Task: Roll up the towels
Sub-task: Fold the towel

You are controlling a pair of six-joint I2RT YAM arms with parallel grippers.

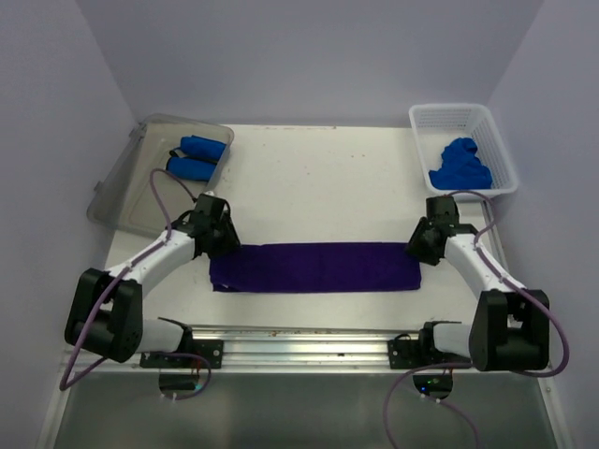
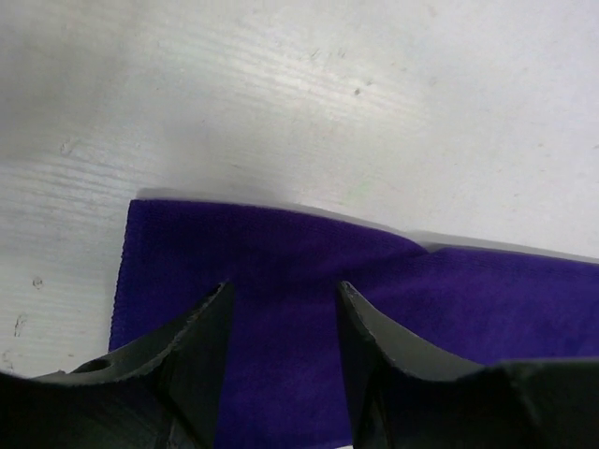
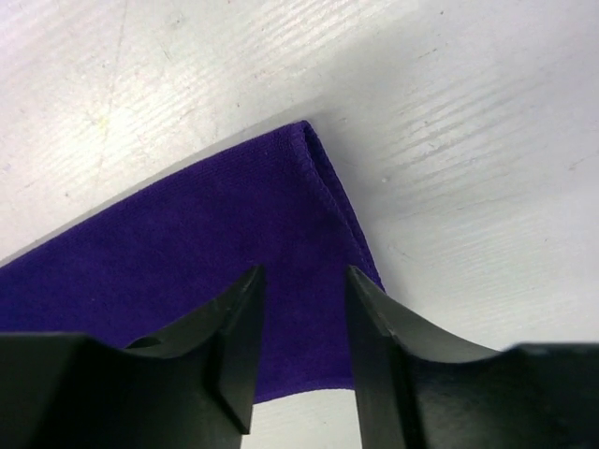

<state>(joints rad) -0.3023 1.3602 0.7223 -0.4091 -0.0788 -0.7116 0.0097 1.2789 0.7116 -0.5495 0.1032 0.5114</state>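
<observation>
Left fingers (image 1: 217, 239) and right fingers (image 1: 418, 249) stand parted over the two short ends of a dark purple cloth towel (image 1: 314, 267), gripping nothing.
The towel lies flat as a long strip along the near edge of the white bench (image 1: 318, 178). Its right end is doubled over, so it is probably laid out to be rolled from one end, with the fingers posted there to square it. Each arm reaches out from its base, forearm angled inward and wrist tipped down over its end. Two rolled royal blue towels (image 1: 192, 157) sit in the clear grey plastic tray (image 1: 140, 187) at the far left corner. Loose blue towels (image 1: 459, 166) take up part of the white mesh basket (image 1: 449, 109) at the far right corner.
</observation>
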